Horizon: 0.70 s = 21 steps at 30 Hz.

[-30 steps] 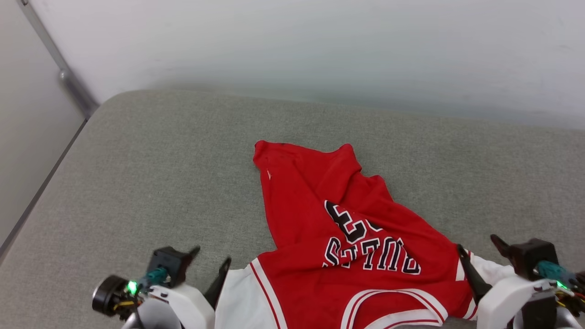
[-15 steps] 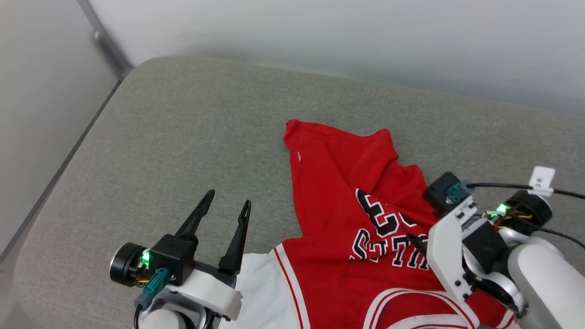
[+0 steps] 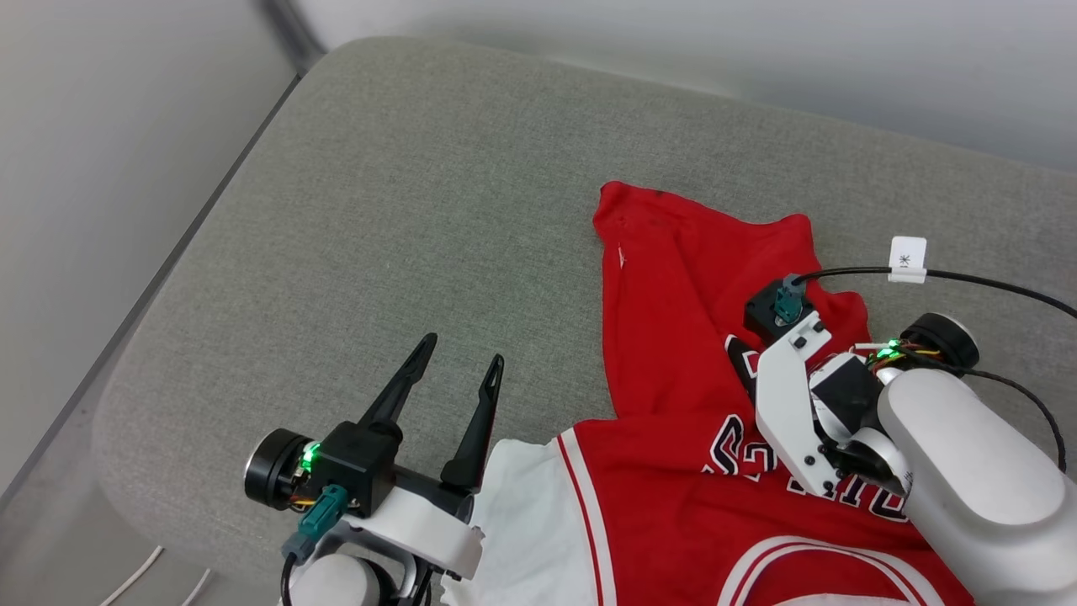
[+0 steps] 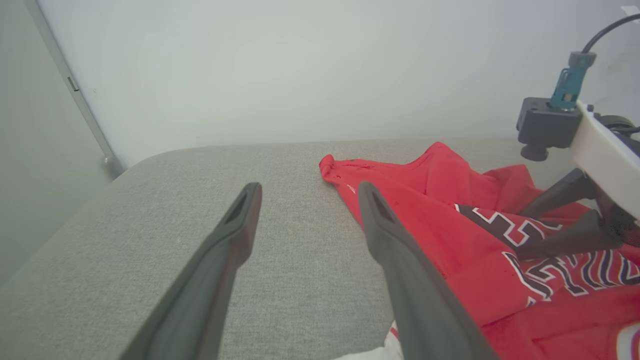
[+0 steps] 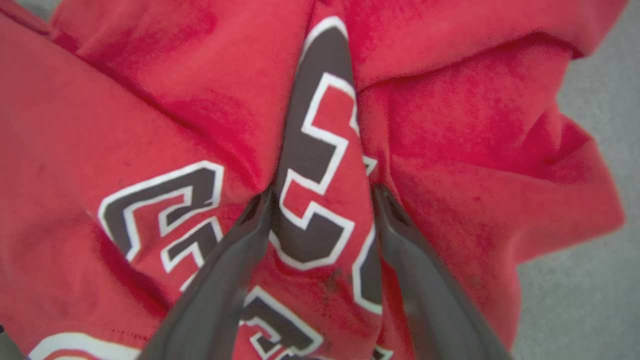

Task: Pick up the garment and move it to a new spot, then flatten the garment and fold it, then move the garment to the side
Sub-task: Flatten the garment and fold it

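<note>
Red shirt (image 3: 673, 278): right gripper (image 5: 320, 195) has dropped astride a chest fold, open, set to pinch; left gripper (image 3: 464, 348) open, empty.

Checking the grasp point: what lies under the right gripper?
The red garment: a raised fold with black-and-white lettering sits between the fingers of the open right gripper. Whatever is beneath that fold is covered by cloth; the grey cushion shows beside the garment.

Garment (image 3: 673, 337) on cushion (image 3: 421, 210), wall (image 3: 757, 42) behind
</note>
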### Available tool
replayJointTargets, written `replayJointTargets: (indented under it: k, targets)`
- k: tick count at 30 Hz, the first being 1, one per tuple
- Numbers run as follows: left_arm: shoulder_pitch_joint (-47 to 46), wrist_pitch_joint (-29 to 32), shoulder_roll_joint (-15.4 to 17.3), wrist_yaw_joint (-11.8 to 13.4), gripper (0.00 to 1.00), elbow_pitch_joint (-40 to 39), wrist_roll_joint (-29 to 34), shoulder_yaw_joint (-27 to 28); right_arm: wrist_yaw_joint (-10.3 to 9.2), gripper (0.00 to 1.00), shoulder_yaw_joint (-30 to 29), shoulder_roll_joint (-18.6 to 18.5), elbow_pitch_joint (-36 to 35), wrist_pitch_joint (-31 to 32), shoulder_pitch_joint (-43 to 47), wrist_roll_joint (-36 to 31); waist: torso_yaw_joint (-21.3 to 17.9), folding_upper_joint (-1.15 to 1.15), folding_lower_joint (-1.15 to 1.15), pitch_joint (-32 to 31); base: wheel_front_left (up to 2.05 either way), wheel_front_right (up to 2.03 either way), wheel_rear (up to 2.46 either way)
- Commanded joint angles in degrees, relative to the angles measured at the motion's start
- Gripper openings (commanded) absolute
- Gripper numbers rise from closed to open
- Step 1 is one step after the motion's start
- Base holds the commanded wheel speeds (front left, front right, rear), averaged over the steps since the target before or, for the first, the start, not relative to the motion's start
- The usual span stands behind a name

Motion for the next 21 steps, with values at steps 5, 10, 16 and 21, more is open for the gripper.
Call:
replayJointTargets:
  k: [5, 10, 16, 21]
  targets:
    - [-1.2, -0.4, -1.2, -0.5, 1.0, 0.5, 0.4, 0.0, -0.02, 1.0, 3.3, 1.1, 6.3, -1.9, -1.5, 1.2, 1.5, 0.0, 0.0, 1.8, 0.0, 0.0, 0.0]
    - [-1.6, -0.5, -2.0, -1.0, 1.0, 0.5, 0.8, 0.6, -0.04, 0.09, 6.8, -0.6, 10.5, -4.1, -2.4, 2.4, 1.8, 0.0, 0.0, 2.9, 0.0, 0.0, 0.0]
    - [-1.1, -0.4, -2.5, -1.5, 1.0, 0.4, 1.5, 1.6, -0.08, 0.0, 7.9, -2.0, 13.5, -7.4, -4.8, 4.3, 1.3, 0.0, 0.0, 3.4, 0.0, 0.0, 0.0]
    - [-0.8, -0.4, -2.6, -1.9, 1.0, 0.5, 1.9, 2.4, -0.36, 0.0, 4.7, -3.6, 17.2, -11.4, -8.0, 2.6, 0.7, 0.0, 0.0, 2.9, 0.0, 0.0, 0.0]
